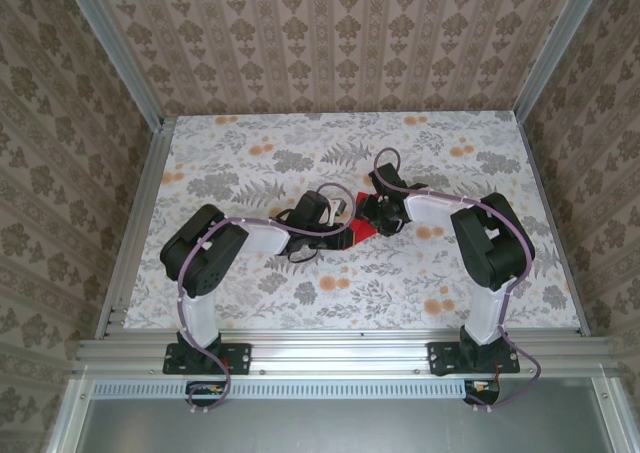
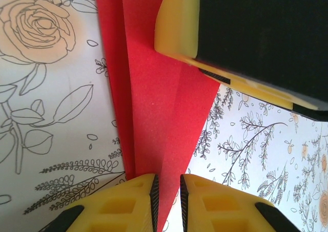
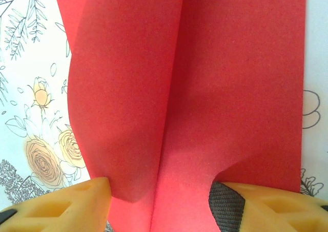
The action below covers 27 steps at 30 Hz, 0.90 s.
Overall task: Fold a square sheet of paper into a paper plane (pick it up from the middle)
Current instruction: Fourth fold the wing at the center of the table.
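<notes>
The left arm reaches from its base toward the middle of the flowered tabletop. The left end effector is almost closed, with only a narrow gap between its yellow fingers. The narrow end of the red paper runs into this gap. I cannot tell whether the fingers really pinch it or only stand over it.

The paper lies in the middle of the tabletop, between the two end effectors, and it is already partly folded. In the left wrist view it has long creases and becomes narrow toward the left fingers. In the right wrist view a crease runs along its middle, and the flap to the left of the crease curves up from the tabletop.

The right end effector stands about half open and grips nothing. The raised flap leans against one of its fingers, and the dark pad of the other finger lies over the flat part of the paper. The right arm comes in from the right side, and its end effector is just beside the left one.
</notes>
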Available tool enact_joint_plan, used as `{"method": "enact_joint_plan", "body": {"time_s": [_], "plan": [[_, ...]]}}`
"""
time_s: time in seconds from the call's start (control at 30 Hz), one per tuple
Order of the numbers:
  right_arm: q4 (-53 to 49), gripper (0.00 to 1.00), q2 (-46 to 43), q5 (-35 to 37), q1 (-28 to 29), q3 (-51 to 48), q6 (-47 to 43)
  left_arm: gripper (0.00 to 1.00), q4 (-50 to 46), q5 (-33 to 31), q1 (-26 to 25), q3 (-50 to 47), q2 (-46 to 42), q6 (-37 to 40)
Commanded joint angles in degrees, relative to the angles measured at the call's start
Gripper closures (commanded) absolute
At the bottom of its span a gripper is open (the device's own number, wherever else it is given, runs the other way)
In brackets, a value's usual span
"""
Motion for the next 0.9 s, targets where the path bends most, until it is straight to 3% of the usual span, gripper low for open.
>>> {"method": "enact_joint_plan", "body": {"time_s": [0.0, 0.53, 0.87], "plan": [[-9.31, 0.39, 13.30, 6.59, -0.87, -5.87, -1.09, 0.78, -2.65, 0.51, -0.35, -2.31, -1.50, 1.05], [-9.67, 0.39, 13.66, 6.93, -0.78, -5.61, -1.06, 0.79, -5.21, 0.17, -1.20, -5.44, -4.76, 1.40], [-10.24, 0.39, 14.18, 7.30, -0.77, -5.21, -1.00, 0.77, -1.63, -0.57, -1.07, -6.09, -8.86, 0.29]]}}
